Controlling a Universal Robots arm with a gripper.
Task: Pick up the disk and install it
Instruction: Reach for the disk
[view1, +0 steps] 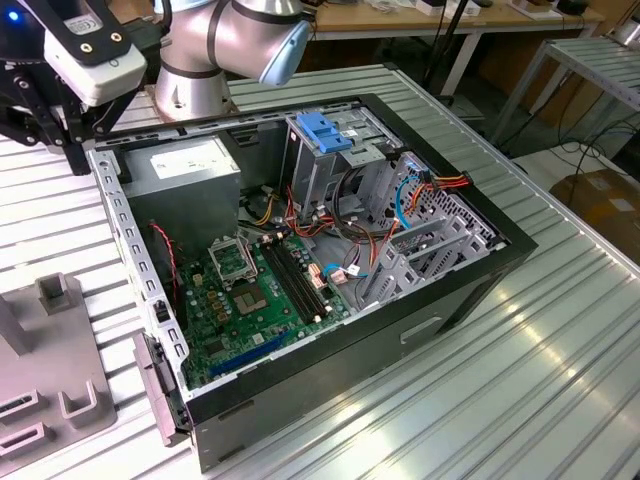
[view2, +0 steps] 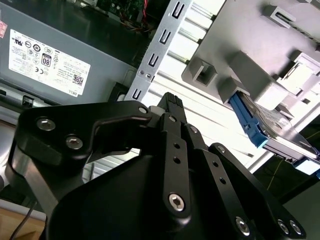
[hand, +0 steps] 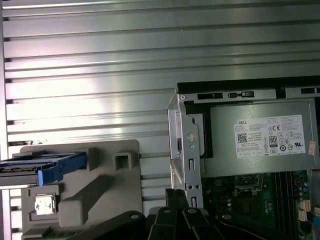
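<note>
The disk (hand: 42, 168) stands on edge in a grey plastic fixture (hand: 95, 192) on the ribbed table, beside the open computer case. Its blue frame and silver body also show in the second wrist view as the disk (view2: 262, 131) in a slot of the fixture (view2: 240, 30). My black gripper (view2: 170, 100) hangs above the case's rim near the power supply, well apart from the disk. Its fingers meet at one tip and hold nothing. In the exterior view the gripper (view1: 76, 150) sits at the case's far corner on that view's left.
The open computer case (view1: 470, 290) lies on a ribbed metal table (view1: 560, 380). Inside it are a grey power supply box (view1: 185, 165) with a white sticker, a green motherboard (view1: 255, 300), loose cables, and a tall metal cage with a blue handle (view1: 325, 133).
</note>
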